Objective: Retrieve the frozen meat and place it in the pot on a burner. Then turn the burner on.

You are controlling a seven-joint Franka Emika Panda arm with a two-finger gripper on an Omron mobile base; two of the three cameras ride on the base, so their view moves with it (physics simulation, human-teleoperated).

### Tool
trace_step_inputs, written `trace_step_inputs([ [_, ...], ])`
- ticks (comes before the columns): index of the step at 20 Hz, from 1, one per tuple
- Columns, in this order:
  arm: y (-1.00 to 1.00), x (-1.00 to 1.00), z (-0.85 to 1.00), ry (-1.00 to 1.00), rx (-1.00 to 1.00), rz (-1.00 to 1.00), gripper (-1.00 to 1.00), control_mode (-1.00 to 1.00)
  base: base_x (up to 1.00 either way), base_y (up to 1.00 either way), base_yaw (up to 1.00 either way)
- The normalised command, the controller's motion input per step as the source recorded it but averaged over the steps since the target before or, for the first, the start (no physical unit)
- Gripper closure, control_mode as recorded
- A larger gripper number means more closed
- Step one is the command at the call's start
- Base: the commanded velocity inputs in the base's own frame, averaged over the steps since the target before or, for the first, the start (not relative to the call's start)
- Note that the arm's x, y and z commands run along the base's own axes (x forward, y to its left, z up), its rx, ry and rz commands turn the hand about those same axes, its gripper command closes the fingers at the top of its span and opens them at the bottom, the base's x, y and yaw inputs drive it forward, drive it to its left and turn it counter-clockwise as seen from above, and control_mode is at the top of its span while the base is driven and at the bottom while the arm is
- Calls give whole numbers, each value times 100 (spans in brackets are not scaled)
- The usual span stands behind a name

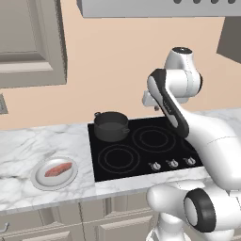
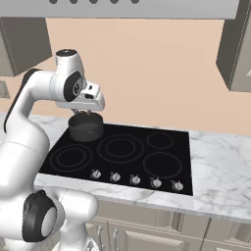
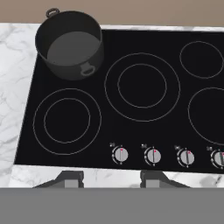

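The black glass cooktop [image 3: 131,96] lies below the gripper [image 3: 111,177], whose jaws are spread open and empty, with the squat dark grey metal pot [image 3: 70,43] ahead and left of it. Far left of the gripper, the pinkish-red slab of frozen meat [image 1: 58,169] sits on a round grey plate [image 1: 41,181]. I'd swing left, keep the jaws open, and come down square on that thin slab.

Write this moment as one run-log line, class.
pincer: open, empty, above cooktop | frozen meat: on plate, counter left | pot: empty, rear-left burner | stage: meat not retrieved
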Motion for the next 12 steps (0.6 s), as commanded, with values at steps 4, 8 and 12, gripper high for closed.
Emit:
trace_step_inputs([
  [4, 0, 0, 0, 0, 0, 0, -100, -100, 0, 0, 0],
  [8, 9, 0, 0, 0, 0, 0, -100, -100, 0, 0, 0],
  [12, 33, -2, -1, 0, 0, 15, -100, -100, 0, 0, 0],
])
